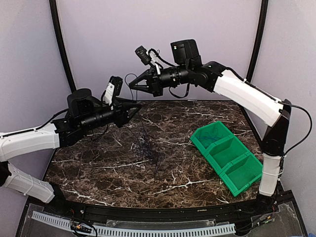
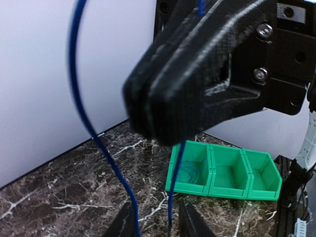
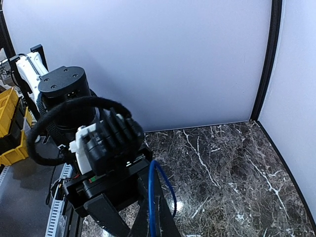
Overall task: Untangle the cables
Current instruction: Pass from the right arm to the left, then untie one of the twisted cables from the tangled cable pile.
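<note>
Two strands of blue cable (image 2: 79, 98) show in the left wrist view. One sweeps down on the left; the other drops straight from the right gripper (image 3: 150, 224) above. The other cables form a dark tangle (image 1: 149, 148) on the marble table (image 1: 98, 168), mid-field, with thin lines rising from it toward both grippers. A row of green bins (image 1: 227, 153) stands well apart on the right.

Step in hand (my reading): take a second hold on the blue cable below the first, then draw it clear of the tangle.
- Centre the straight strand between the left fingers before clamping; it sits off toward one finger now.
- Catch that strand only, not the sweeping one as well.
- Separate slowly, and watch that the tangle does not lift as one lump.

Left gripper (image 2: 157, 224): fingers partly spread, nothing clamped. The blue strand runs through the gap; I cannot tell whether it touches a pad.
Right gripper: clenched on the blue cable, which loops out from its tips.
</note>
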You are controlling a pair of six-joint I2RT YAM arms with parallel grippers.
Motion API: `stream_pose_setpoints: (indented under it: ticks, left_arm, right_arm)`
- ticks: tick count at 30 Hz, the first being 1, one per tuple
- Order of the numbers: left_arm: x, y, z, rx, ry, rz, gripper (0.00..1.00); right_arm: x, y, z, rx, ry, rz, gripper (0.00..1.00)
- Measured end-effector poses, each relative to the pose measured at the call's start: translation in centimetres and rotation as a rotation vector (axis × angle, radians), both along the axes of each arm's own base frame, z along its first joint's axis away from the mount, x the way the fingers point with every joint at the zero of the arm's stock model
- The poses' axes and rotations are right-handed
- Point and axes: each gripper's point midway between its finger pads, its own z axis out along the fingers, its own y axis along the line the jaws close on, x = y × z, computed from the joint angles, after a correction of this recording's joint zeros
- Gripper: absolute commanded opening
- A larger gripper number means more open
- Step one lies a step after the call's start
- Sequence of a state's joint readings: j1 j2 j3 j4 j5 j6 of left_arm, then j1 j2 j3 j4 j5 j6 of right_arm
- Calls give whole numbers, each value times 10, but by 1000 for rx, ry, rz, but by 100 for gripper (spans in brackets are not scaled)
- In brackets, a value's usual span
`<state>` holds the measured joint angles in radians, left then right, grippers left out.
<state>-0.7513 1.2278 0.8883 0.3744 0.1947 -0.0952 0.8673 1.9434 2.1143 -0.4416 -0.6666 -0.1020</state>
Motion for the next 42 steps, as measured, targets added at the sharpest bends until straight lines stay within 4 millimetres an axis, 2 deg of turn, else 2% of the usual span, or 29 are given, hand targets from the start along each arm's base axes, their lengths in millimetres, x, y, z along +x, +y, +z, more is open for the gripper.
stream_pose_setpoints:
  ticks: [2,3,4,7,10,12,14,16,18,21,23,26,30,31,32,34,37,40,42]
  left_arm:
    - [1,-1,1,-8,-3,2,8]
    - [1,-1,2,-13,-3,2,6]
    - [1,-1,4,-16,-9,2,2]
    - [3,1,8,-30,-18,16,0]
    - [5,6,9,-35,-24,48,0]
    - [5,14,11,-38,-29,77,0]
    - [4,22,15,-45,-38,109,0]
    - [1,30,21,-58,-48,133,0]
    - [0,36,25,-71,-55,153,0]
    - [0,42,31,-90,-57,179,0]
    - [0,44,31,-98,-50,187,0]
    - [1,44,31,-108,-38,190,0]
    - [1,44,31,-121,-23,190,0]
    - [0,44,31,-126,-18,190,0]
    - [0,44,31,-128,-15,187,0]
    - [-1,43,31,-135,-6,180,0]
    - [-2,41,34,-136,0,169,0]
    - [-3,41,46,-130,2,164,0]
    - [-6,44,61,-136,-9,165,0]
  right_arm:
    - [0,0,0,1,4,1,0]
    - [-1,0,0,1,6,2,0]
    - [-1,0,0,2,7,3,5]
    - [-1,1,0,6,1,7,36]
    - [4,1,-9,2,3,2,55]
    - [7,0,-29,-17,15,-2,68]
    - [11,-5,-61,-54,39,-11,84]
    - [15,-11,-96,-101,74,-20,93]
    - [13,-17,-135,-148,101,-10,96]
    - [6,-23,-172,-191,139,21,98]
    - [2,-21,-183,-199,147,46,97]
    - [1,-13,-189,-182,138,70,95]
    - [5,6,-198,-161,154,102,88]
    - [7,12,-202,-159,158,107,82]
    - [8,18,-206,-160,163,114,71]
    - [8,29,-214,-163,173,127,42]
    - [7,49,-231,-172,223,151,18]
    - [5,59,-255,-198,283,162,6]
    - [1,60,-273,-224,335,163,3]
